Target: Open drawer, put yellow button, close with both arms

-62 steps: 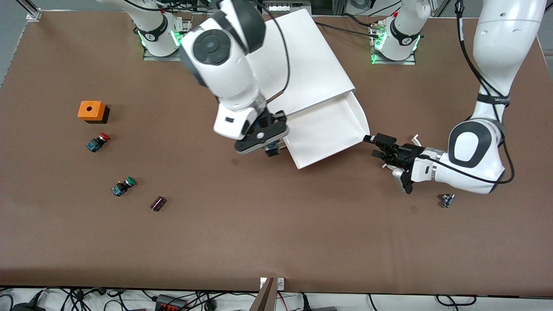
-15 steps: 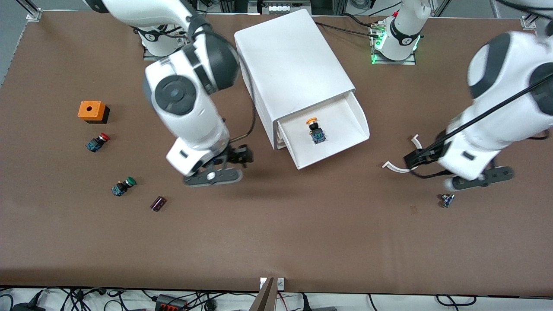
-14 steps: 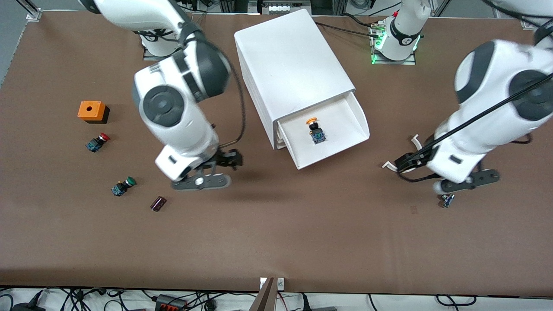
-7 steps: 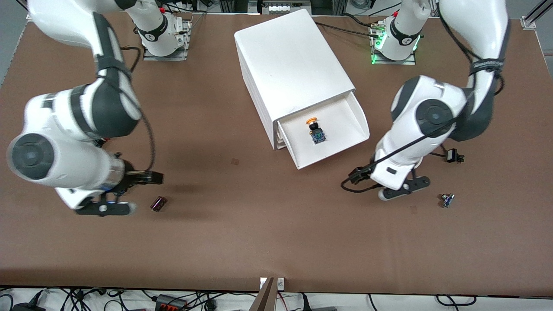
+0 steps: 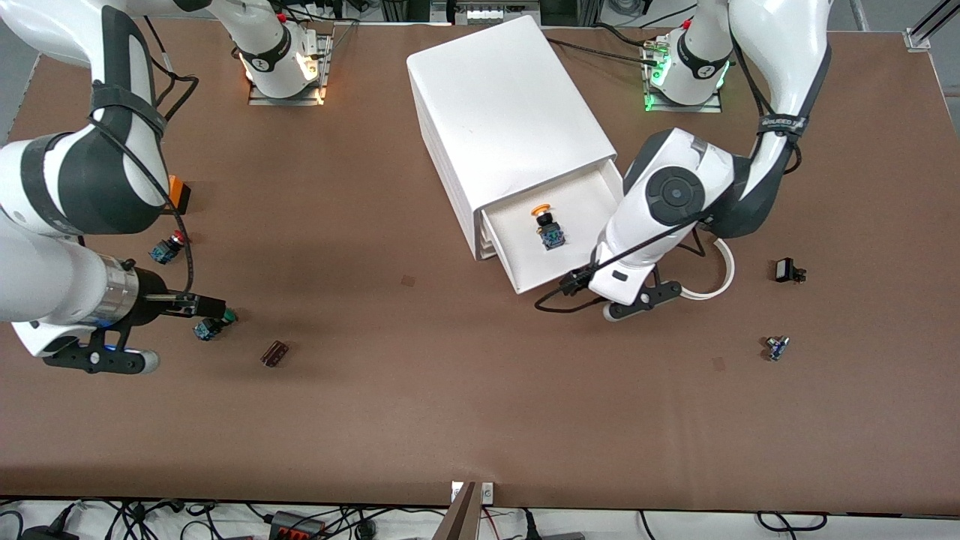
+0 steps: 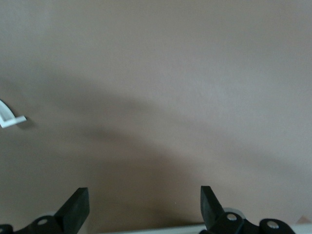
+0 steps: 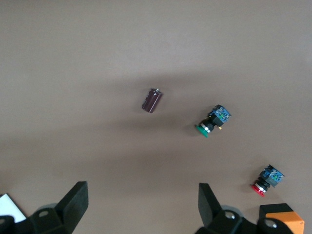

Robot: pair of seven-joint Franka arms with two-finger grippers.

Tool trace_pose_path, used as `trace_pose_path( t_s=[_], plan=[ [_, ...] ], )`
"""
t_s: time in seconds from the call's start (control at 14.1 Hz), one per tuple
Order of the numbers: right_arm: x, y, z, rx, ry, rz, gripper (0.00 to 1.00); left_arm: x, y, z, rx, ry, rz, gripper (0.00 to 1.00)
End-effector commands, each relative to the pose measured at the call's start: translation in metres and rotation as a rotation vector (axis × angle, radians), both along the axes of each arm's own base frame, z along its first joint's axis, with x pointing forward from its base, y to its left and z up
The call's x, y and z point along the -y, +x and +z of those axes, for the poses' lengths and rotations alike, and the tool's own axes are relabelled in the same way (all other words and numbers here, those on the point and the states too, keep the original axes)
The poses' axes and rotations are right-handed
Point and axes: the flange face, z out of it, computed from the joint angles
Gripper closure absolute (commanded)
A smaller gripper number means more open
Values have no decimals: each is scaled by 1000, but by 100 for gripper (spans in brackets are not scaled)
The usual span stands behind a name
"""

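Starting with the front view, the uppermost drawer (image 5: 581, 244) is being shown pulled out of the white cabinet (image 5: 504, 112), and the yellow button (image 5: 546, 225) is lying inside it on the drawer floor, its cap pointing toward the cabinet. The left gripper (image 5: 600, 296) is being held well above the table beside the drawer's front corner, at the left arm's end of it; how its jaws stand cannot be told from this view. A white curved strip (image 5: 716, 277) is lying on the table (image 5: 480, 405) just beside that arm's wrist, with a small black part (image 5: 786, 270) and a tiny blue component (image 5: 776, 347) farther toward the left arm's end. The right gripper (image 5: 196, 306) is being held over the green-capped switch (image 5: 214, 324), well apart from the cabinet. The red-capped switch (image 5: 166, 247) and an orange box (image 5: 177, 193), partly hidden by the right arm, are lying farther from the camera, and a dark cylinder (image 5: 274, 352) is lying nearer.

In the left wrist view, both fingertips (image 6: 78, 207) are being shown spread wide apart with nothing between them, only bare brown table and one end of the white strip (image 6: 9, 117).

In the right wrist view, the fingertips (image 7: 75, 202) are likewise being held wide apart and empty, above the dark cylinder (image 7: 151, 100), the green-capped switch (image 7: 213, 120), the red-capped switch (image 7: 267, 179) and the orange box (image 7: 279, 219).
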Motion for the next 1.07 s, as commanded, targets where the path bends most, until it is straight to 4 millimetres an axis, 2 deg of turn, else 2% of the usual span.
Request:
trace_pose_path(
  t_s=[0.0, 0.07, 0.14, 0.36, 0.5, 0.71, 1.0],
  plan=[
    [34, -26, 38, 5, 15, -22, 0, 7, -22, 9, -52, 17, -22, 0],
    [47, -34, 44, 0, 17, -40, 0, 12, -29, 9, -81, 28, -38, 0],
    [65, -43, 62, 25, 21, -60, 0, 21, -39, 10, -111, 36, -60, 0],
    [99, -72, 88, 68, 30, -32, 0, 48, -65, 13, -169, 50, -126, 0],
    [108, -86, 98, 111, 25, 37, 0, 60, -77, 14, -208, 29, -137, 0],
    [119, -107, 107, 132, -6, 73, 0, 66, -85, 15, -248, 4, -134, 0],
    [124, -109, 108, 135, -23, 125, 0, 74, -92, 9, -261, 7, -151, 0]
  ],
)
